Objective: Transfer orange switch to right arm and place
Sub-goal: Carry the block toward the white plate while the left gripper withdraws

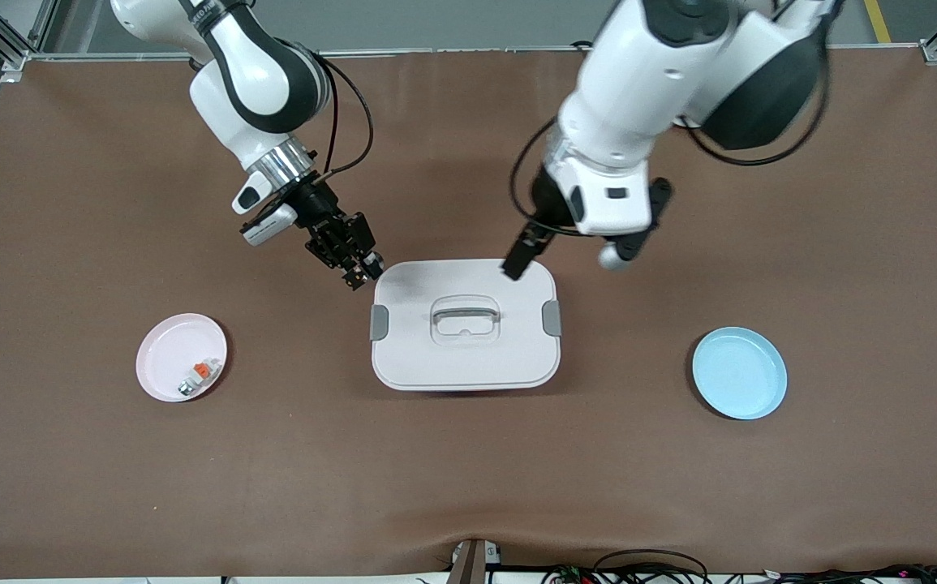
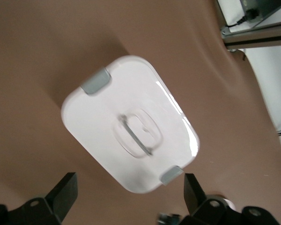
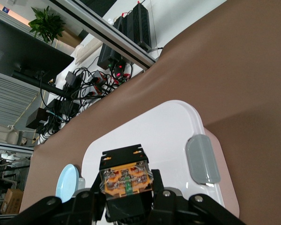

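Note:
The orange switch [image 3: 126,180], a small black block with an orange band, is clamped between the fingers of my right gripper [image 3: 127,200]. In the front view my right gripper [image 1: 358,272] hangs just off the corner of the white lidded box [image 1: 465,357] that lies at the right arm's end and farther from the front camera. My left gripper [image 1: 529,247] is open and empty above the box's edge farthest from the front camera. In the left wrist view its fingers [image 2: 65,192] stand wide apart with the box [image 2: 103,122] below.
A pink plate [image 1: 161,357] lies toward the right arm's end and holds a whitish-grey part with an orange tab [image 1: 199,375]. A blue plate [image 1: 740,373] lies toward the left arm's end. The box lid has grey clips [image 1: 379,322] and a handle [image 1: 466,312].

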Robot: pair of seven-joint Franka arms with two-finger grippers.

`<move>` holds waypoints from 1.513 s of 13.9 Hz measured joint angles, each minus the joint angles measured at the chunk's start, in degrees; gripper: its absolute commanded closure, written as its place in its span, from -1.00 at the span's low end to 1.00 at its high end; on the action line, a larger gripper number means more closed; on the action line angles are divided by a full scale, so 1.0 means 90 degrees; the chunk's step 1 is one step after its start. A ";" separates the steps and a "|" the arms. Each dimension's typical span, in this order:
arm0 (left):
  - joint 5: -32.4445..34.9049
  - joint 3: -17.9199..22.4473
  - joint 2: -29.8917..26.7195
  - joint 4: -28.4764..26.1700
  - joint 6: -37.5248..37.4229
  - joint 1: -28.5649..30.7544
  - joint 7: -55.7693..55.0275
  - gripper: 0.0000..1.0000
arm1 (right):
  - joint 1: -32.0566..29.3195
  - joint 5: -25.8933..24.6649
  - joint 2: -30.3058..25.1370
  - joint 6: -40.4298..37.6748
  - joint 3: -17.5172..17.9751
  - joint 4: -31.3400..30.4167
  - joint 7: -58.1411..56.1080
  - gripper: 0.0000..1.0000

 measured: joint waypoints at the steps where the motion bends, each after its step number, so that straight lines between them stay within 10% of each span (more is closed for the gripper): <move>1: 0.0009 0.0010 -0.0042 -0.0010 -0.0249 0.0206 0.0326 -1.00 | -0.0049 -0.0024 0.0000 -0.0010 -0.0001 0.0023 -0.0006 1.00; 8: 0.2151 0.0017 -0.0046 -0.0275 -0.1637 0.0569 0.3034 -1.00 | -0.0140 -0.0054 0.0000 -0.0055 -0.0001 0.0059 -0.0052 1.00; 13: 0.2389 0.0030 -0.0035 -0.0329 -0.1863 0.1145 0.5519 -1.00 | -0.0178 -0.0325 0.0000 -0.0137 -0.0002 0.0126 0.0092 1.00; 21: 0.2391 0.0028 0.0163 -0.0348 -0.1884 0.1243 0.6449 -1.00 | -0.0378 -0.4698 -0.0009 -0.1286 -0.0078 0.0012 0.4900 1.00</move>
